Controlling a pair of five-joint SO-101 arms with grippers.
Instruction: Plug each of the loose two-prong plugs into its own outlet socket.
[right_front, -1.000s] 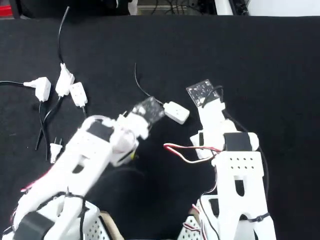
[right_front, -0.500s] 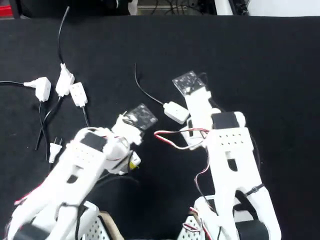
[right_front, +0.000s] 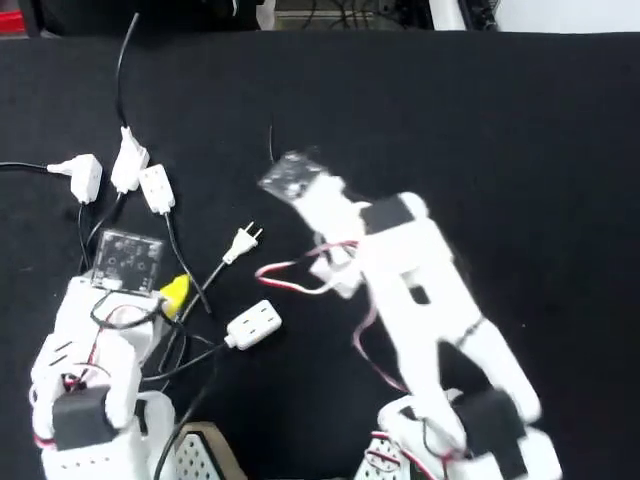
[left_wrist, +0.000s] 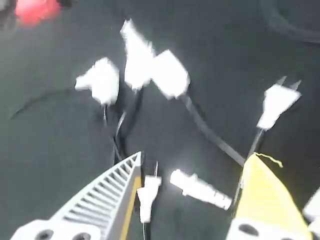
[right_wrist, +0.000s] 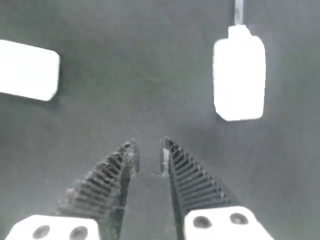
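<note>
Where black cords (right_front: 207, 282) cross | loose plug (right_front: 240, 241) near outlet socket (right_front: 255, 322)

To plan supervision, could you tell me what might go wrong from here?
The left gripper hangs open over a small white plug lying amid crossing black cables; closing could catch a cable as well. Loose red and white wires on the right arm hang near the two-prong plug and might snag it.
</note>
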